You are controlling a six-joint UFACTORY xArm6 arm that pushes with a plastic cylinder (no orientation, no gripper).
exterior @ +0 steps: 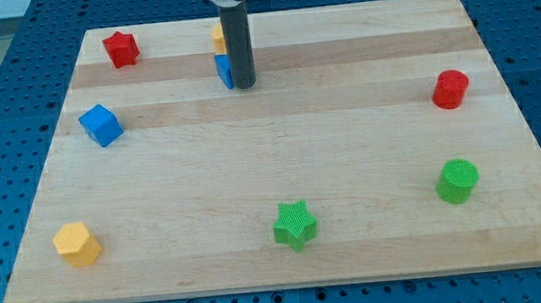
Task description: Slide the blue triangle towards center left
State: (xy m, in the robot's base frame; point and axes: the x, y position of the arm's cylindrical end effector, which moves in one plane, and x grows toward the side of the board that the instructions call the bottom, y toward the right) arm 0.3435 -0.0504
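Observation:
The blue triangle (223, 70) lies near the top middle of the wooden board (281, 160), mostly hidden behind my rod. My tip (244, 85) rests on the board right against the triangle's right side. A yellow block (218, 37), shape unclear, sits just above the triangle, also partly hidden by the rod. A blue cube (101, 124) lies at the view's left, about mid-height.
A red star (121, 49) sits at the top left. A yellow hexagon-like block (77, 244) is at the bottom left. A green star (295, 224) is at the bottom middle. A green cylinder (458, 180) and a red cylinder (450, 89) stand at the right.

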